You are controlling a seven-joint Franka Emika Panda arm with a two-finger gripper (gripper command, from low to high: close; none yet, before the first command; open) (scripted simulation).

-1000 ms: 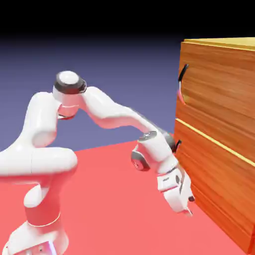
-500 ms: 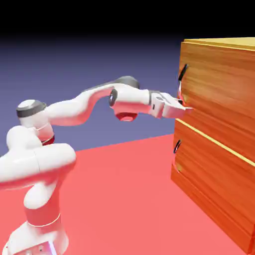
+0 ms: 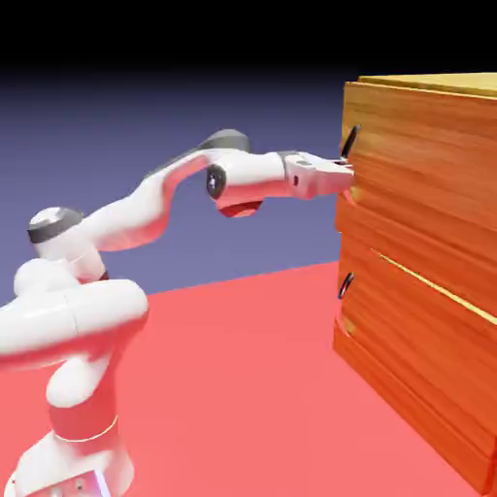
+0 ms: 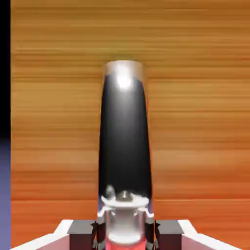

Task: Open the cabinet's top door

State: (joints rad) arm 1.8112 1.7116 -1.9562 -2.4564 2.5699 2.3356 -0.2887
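Just changed: jaws were empty and spread beside the top handle half a second ago; now they're closed in on its lower end, grey fingertips on either side, narrow gap with handle between. Most of the dark bar shows beyond the jaws, running up the hand view. The arm is also a bit higher than it was.

Top door is directly ahead of the jaws. Its near edge has shifted slightly toward the robot and now stands out past the lower door, covering the near end of the pale seam. So the pull looks just begun; opening is small, task far from finished. Next probably a steady pull back, away from the cabinet, keeping the grip. Risk: grip sits near the handle's end, could slip off if the pull drifts. Lower handle is below the jaws, free, lower door looks flush.

Surface: bright red counter, plain, well below the jaws, with the cabinet at the exterior view's right. Room: plain blue-violet backdrop behind the jaws, fading to black up top. Hand view: wood grain fills most of it, thin dark strip along the left.
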